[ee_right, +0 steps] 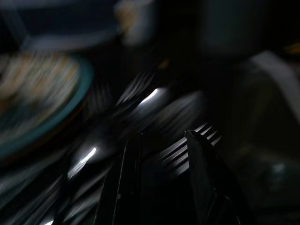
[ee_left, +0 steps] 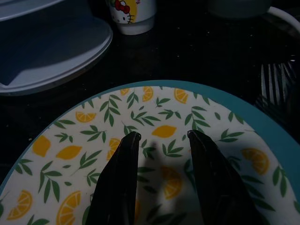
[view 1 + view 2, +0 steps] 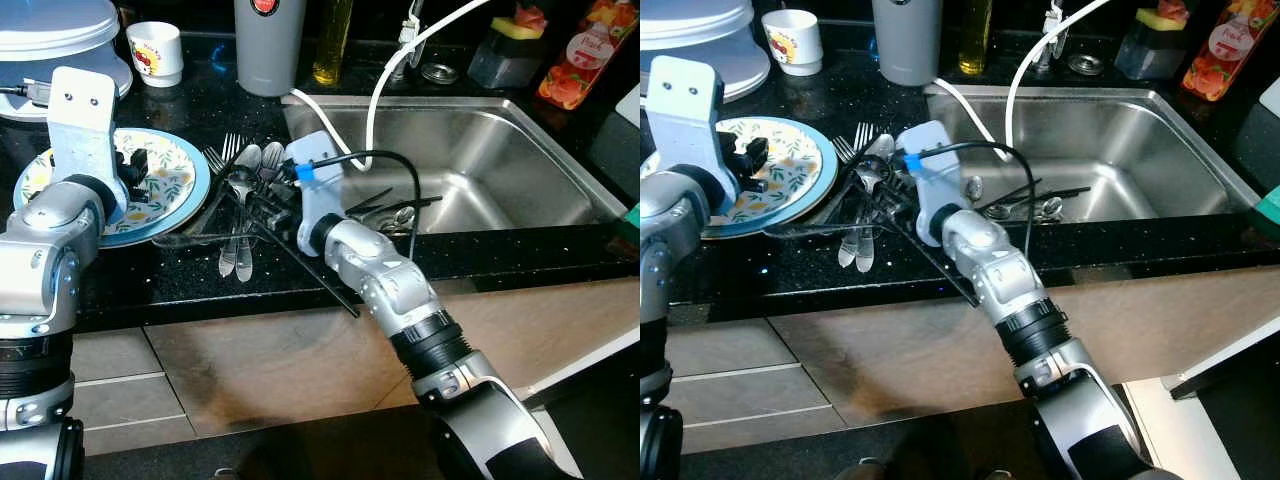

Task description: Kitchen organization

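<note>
A lemon-patterned plate with a teal rim (image 3: 178, 190) lies on the black counter, left of the sink. My left gripper (image 3: 135, 165) hovers over it, open, with nothing between its fingers (image 2: 124, 159). Right of the plate is a pile of forks and spoons (image 3: 238, 255), with long black chopsticks (image 3: 315, 270) crossing it. My right gripper (image 3: 262, 195) is low over this pile. In the blurred right wrist view its fingers (image 1: 199, 159) stand apart over fork tines (image 1: 176, 152), gripping nothing.
The steel sink (image 3: 520, 150) on the right holds more cutlery (image 3: 398, 212); a white hose (image 3: 385, 80) hangs into it. At the back stand a cartoon mug (image 3: 156, 52), a grey tumbler (image 3: 268, 45), an oil bottle (image 3: 332, 40) and an orange bottle (image 3: 585, 50). Stacked pale dishes (image 3: 55, 40) sit far left.
</note>
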